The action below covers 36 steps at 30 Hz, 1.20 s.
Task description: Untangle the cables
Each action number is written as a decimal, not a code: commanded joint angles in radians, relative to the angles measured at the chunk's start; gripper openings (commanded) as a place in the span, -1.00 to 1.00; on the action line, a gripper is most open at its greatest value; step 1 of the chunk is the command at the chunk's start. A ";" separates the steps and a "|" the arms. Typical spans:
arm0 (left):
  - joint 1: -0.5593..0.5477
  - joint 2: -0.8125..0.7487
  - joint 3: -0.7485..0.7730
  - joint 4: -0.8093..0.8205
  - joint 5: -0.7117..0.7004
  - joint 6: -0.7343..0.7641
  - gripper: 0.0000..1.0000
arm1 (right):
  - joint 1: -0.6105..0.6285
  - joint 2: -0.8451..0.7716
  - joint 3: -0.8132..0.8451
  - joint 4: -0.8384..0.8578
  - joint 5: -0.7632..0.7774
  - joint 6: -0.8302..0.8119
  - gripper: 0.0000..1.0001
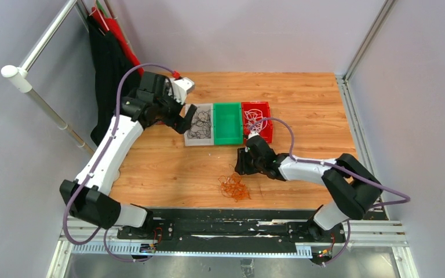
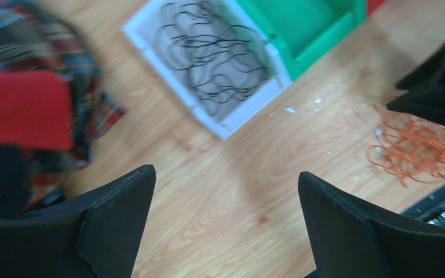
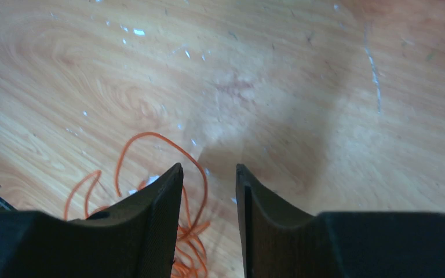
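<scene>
Top external view: orange cables (image 1: pixel 234 187) lie in a loose heap on the bare worktop (image 1: pixel 301 98), near its front edge; black cables (image 1: pixel 200 123) sit in the white bin (image 1: pixel 200 143), and white cables (image 1: pixel 254 119) sit in the red bin (image 1: pixel 265 107). The green bin (image 1: pixel 228 104) between them looks empty.
Right pincer (image 1: pixel 242 167): low over the wood, just beyond the orange heap, jaws a narrow gap apart with an orange strand showing between the tips (nothing gripped, as far as I can see).
Right wrist view: one orange loop reaches up beside the left-hand finger (image 3: pixel 162 197), and more strands run under the gap lower down.
Left pincer (image 2: pixel 226 174): jaws wide and empty, raised at the left of the white bin, well apart from the orange heap.
Bearing: the heap lies toward the arm bases and a little to the left of the right pincer.
Long axis: none to speak of; it is a roundish tangle, though the stray loop points at the right pincer.
Nearer arm: the right one, clearly.
Likely need: just closing on that loop.
</scene>
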 commanded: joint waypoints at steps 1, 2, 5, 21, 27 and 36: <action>0.052 -0.112 -0.012 0.013 -0.187 -0.053 0.96 | 0.005 0.084 0.050 0.087 -0.076 0.062 -0.34; 0.060 -0.134 -0.026 0.024 -0.186 -0.057 0.96 | 0.006 0.093 0.061 0.085 -0.090 0.062 -0.45; 0.063 -0.178 -0.057 0.044 -0.169 -0.051 0.96 | 0.005 0.067 0.101 0.053 -0.105 0.039 -0.88; -0.036 -0.100 -0.216 0.057 0.426 -0.008 0.96 | 0.036 -0.256 0.206 -0.039 -0.170 -0.045 -0.99; -0.173 -0.064 -0.210 0.086 0.495 -0.010 0.96 | 0.052 -0.303 0.249 -0.040 -0.238 -0.076 -0.99; -0.184 -0.068 -0.097 0.038 0.555 0.055 0.64 | 0.112 -0.282 0.313 -0.066 -0.267 -0.161 -0.99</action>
